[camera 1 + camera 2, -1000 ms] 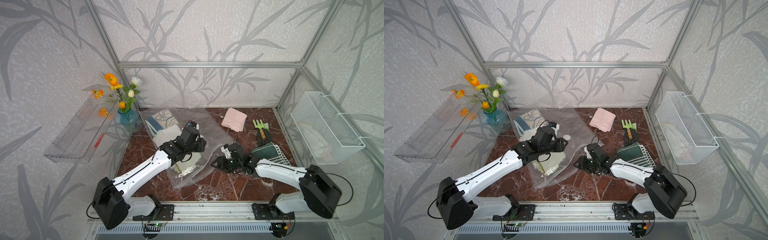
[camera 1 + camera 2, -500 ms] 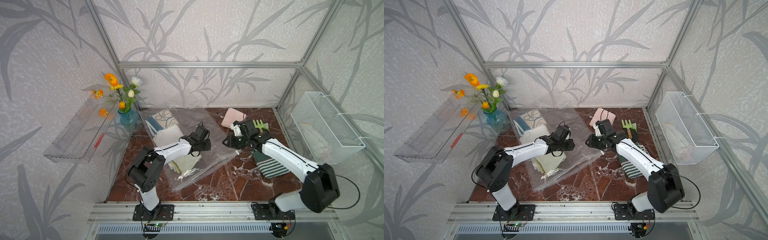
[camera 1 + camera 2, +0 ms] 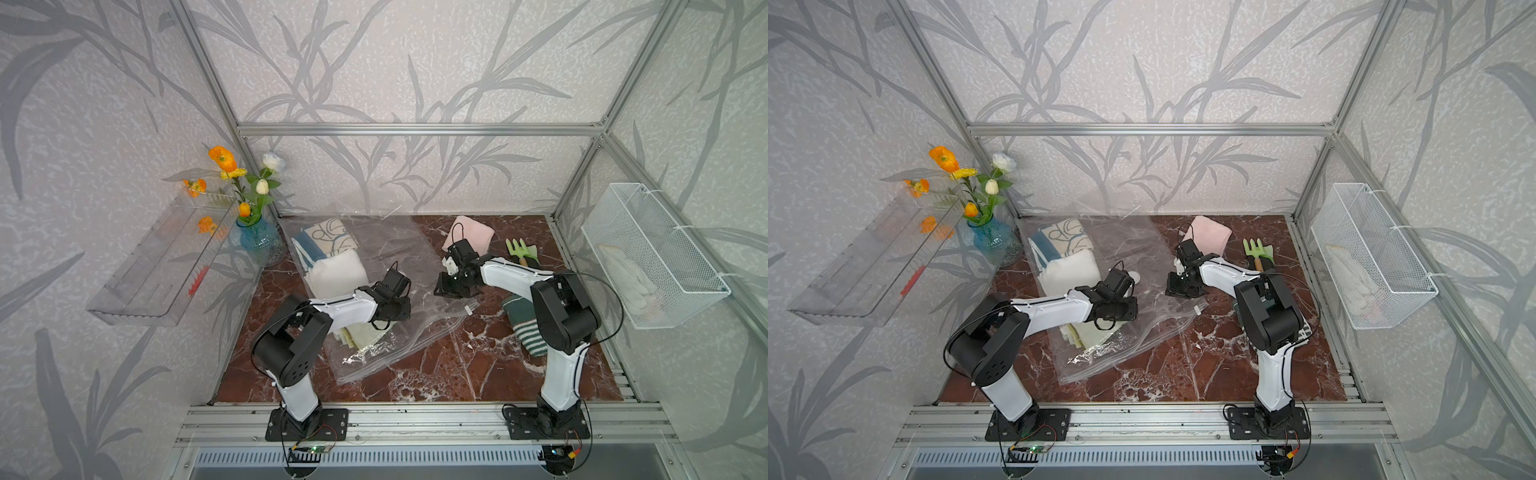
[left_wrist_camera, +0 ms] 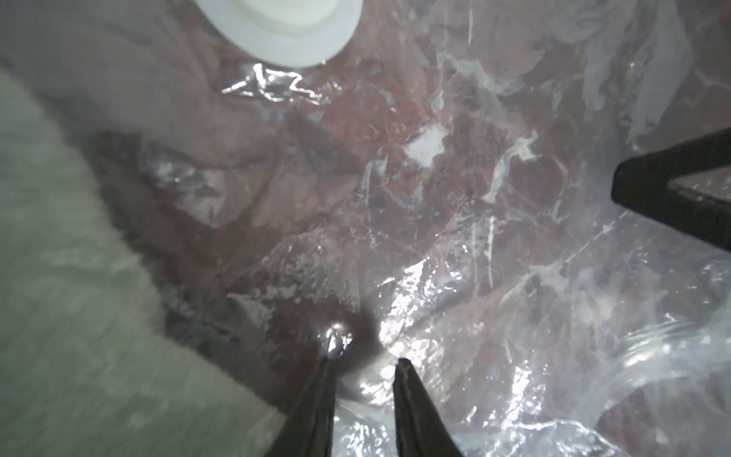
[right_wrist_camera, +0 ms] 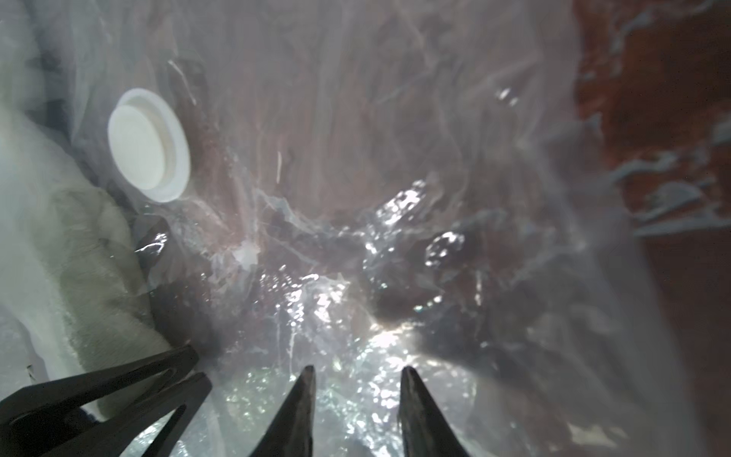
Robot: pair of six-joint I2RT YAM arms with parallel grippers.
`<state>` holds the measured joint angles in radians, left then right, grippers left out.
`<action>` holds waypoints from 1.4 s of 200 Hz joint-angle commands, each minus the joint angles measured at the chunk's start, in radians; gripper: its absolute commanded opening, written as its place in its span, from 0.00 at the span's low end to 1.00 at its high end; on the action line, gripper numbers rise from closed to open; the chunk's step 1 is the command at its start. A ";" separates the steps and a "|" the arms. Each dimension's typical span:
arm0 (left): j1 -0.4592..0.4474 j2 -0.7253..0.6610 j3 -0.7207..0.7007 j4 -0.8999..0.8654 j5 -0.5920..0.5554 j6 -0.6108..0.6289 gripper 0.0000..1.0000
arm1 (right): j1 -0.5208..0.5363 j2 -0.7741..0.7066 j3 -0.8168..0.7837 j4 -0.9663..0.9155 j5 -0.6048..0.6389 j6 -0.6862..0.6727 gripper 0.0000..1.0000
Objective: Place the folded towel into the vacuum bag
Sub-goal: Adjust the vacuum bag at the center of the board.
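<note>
While left gripper (image 4: pixel 366 360) and right gripper (image 5: pixel 356 370) hover, jaws slightly parted, over one clear vacuum bag (image 3: pixel 386 245) lying on the marble tabletop (image 3: pixel 436 365), three folded towels (image 3: pixel 336 270) show inside. One pink towel (image 3: pixel 471 235) lies outside, near the back wall.

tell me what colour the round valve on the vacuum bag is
White. The valve on the vacuum bag shows best in the right wrist view.

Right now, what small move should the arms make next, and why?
Probably close both pairs of jaws on the bag, to lift its top film. The left gripper and right gripper sit low over it, jaws narrowly apart; the pink towel lies outside.
</note>
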<state>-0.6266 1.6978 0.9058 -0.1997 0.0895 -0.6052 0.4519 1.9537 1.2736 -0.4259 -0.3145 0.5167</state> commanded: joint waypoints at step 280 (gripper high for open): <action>0.011 -0.362 0.051 -0.213 0.026 -0.017 0.33 | -0.117 -0.375 -0.056 -0.595 0.631 -0.171 0.89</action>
<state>-0.6125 1.3621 0.9157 -0.3492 0.1070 -0.6392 0.3305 1.6005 1.2053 -0.7551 -0.0231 0.3679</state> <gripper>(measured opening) 0.328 0.826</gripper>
